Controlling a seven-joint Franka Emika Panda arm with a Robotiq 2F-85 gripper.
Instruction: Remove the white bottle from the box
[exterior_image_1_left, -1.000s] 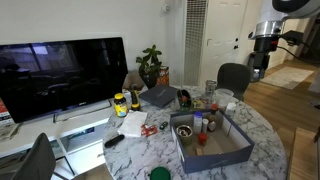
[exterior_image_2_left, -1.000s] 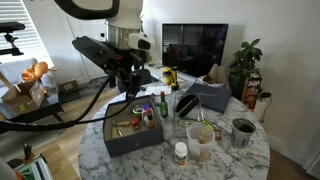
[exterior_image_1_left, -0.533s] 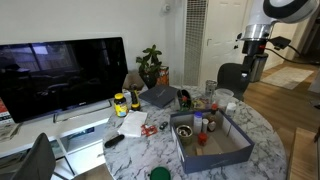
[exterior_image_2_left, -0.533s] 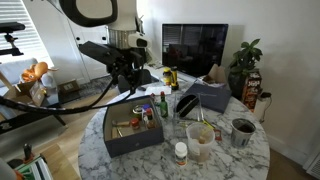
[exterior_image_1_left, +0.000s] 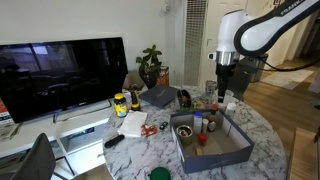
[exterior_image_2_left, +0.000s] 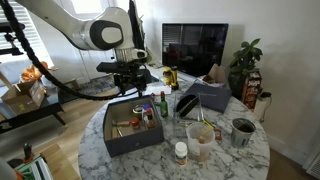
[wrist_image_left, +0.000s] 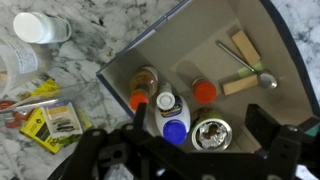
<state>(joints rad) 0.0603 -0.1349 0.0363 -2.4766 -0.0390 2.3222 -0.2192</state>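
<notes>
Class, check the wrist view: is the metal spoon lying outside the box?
No, the spoon lies inside the box, on its floor.

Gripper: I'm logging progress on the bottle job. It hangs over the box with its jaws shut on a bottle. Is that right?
Not quite. The gripper does hang over the box, but its jaws are not shut on a bottle: they stand wide open and hold nothing. The wrist view shows this.
</notes>
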